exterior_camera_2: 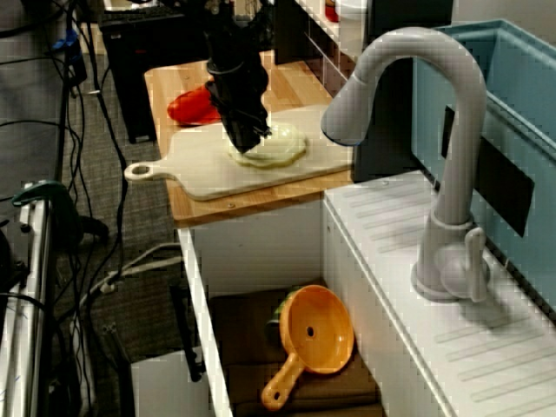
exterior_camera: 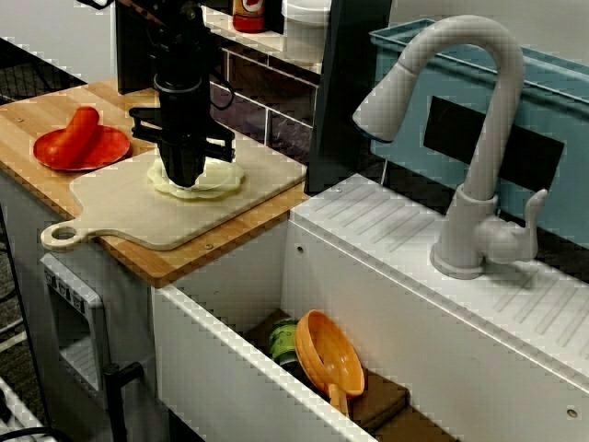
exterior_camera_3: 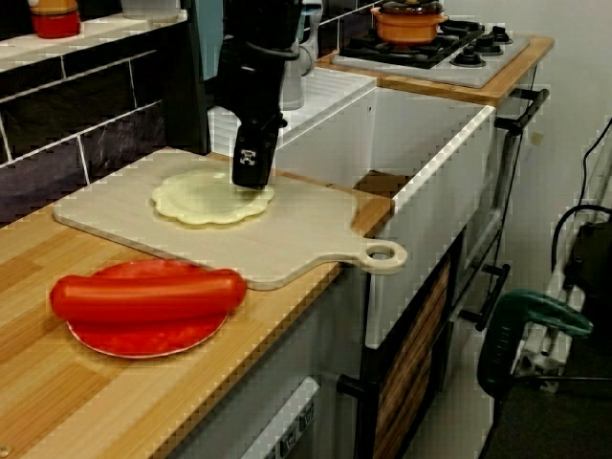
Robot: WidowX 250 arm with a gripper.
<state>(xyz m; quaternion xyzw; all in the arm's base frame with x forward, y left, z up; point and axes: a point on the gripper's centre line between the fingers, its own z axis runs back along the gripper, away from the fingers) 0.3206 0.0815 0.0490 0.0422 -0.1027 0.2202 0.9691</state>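
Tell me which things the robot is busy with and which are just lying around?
Busy with: gripper, down on the pale scalloped disc; cutting board under it.
Lying about: red sausage on red plate; orange strainer and green can in the sink; faucet; orange pot on the stove.

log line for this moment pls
hand | down on pale disc | disc on cutting board | grip unclear | sausage on red plate beside board

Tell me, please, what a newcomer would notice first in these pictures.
The black gripper points straight down, its tip on a pale scalloped disc on the cutting board. Beside the board, a red sausage lies on a red plate, and an orange scoop rests in the sink.
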